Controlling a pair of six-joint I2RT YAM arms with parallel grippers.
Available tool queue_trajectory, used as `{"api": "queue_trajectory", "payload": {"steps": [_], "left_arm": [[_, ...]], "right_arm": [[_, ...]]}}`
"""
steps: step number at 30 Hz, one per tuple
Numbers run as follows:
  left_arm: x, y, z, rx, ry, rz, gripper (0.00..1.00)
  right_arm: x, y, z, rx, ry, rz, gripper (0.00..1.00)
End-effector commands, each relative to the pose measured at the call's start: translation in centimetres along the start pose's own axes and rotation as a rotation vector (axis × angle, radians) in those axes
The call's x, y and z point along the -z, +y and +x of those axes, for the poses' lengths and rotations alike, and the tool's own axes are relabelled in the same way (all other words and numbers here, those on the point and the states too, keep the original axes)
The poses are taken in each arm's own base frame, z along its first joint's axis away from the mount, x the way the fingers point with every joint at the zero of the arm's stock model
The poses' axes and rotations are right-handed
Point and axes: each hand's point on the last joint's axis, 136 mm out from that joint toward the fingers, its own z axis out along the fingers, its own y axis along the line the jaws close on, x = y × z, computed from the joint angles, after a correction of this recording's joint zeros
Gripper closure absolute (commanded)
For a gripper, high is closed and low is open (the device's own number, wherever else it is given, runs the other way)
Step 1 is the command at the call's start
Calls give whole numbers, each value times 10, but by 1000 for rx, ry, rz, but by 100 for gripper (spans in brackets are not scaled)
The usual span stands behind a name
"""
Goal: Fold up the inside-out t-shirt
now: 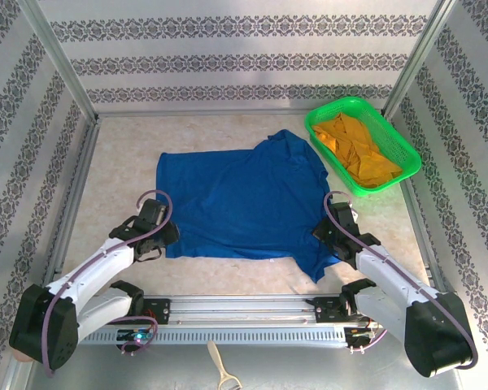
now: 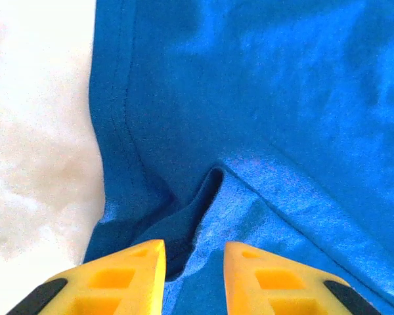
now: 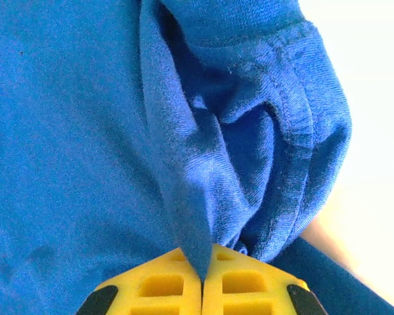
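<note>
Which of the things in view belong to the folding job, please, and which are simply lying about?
Belongs to the job:
- blue t-shirt, spread on the table

Just lying about:
- green basket
- orange-yellow garment inside it
- pale-handled tool at the near edge

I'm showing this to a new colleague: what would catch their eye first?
The royal-blue t-shirt spread mid-table dominates. At the far right sits a bright green basket holding an orange-yellow garment. At the shirt's near edge, the right gripper pinches a fold of cloth, while the left gripper stands open over the near left corner.
</note>
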Motion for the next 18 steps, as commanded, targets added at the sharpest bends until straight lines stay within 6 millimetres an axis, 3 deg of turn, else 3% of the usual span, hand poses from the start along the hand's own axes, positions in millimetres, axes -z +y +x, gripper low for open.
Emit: {"api": "queue_trajectory", "payload": {"steps": [1, 18], "left_arm": [[-7, 2, 5, -4, 14, -21, 70], [-16, -9, 4, -15, 29, 21, 71]], "right_arm": [[1, -7, -2, -1, -15, 36, 100], [2, -8, -3, -3, -20, 36, 100]]}}
